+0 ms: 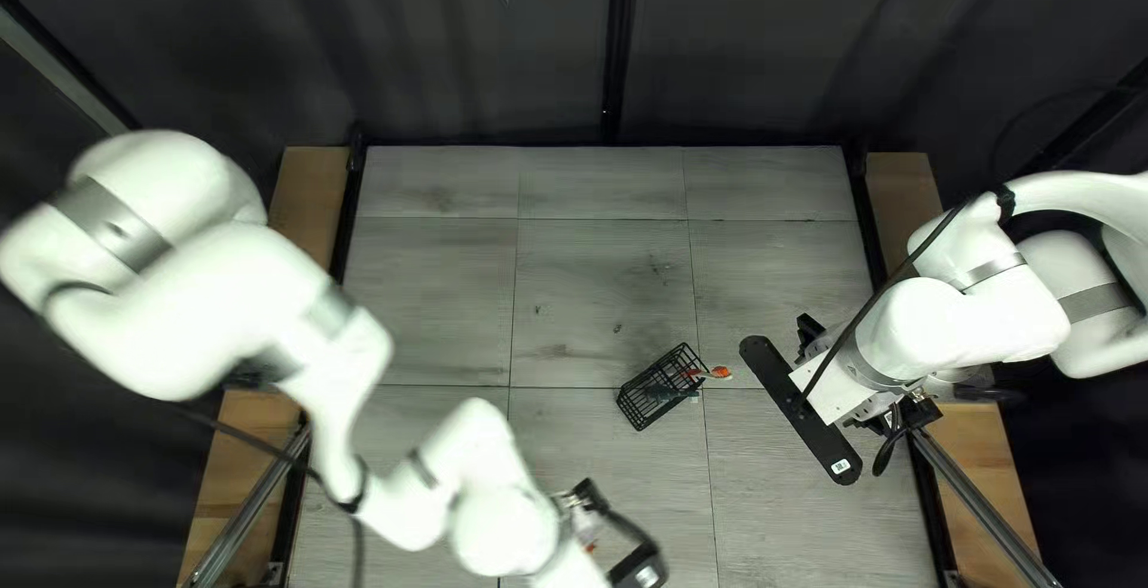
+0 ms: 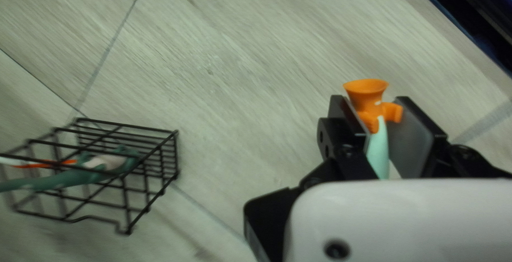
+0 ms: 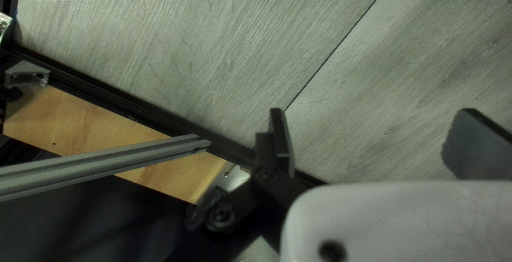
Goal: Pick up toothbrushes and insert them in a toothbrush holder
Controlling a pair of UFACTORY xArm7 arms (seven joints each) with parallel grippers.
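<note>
Nearest, my left pincer [image 1: 586, 519] grips a mint toothbrush [image 2: 378, 150] near its flared orange end. Beyond it the black wire holder [image 1: 661, 387] sits on the worktop [image 1: 598, 289], holding a green toothbrush [image 2: 33, 183] and, I think, an orange-and-white one [image 2: 40, 165]. My right pincer [image 1: 837, 391] stands open, a cable [image 1: 879, 293] crossing its arm. Dark curtain [image 1: 478, 38] backs the far edge.
</note>
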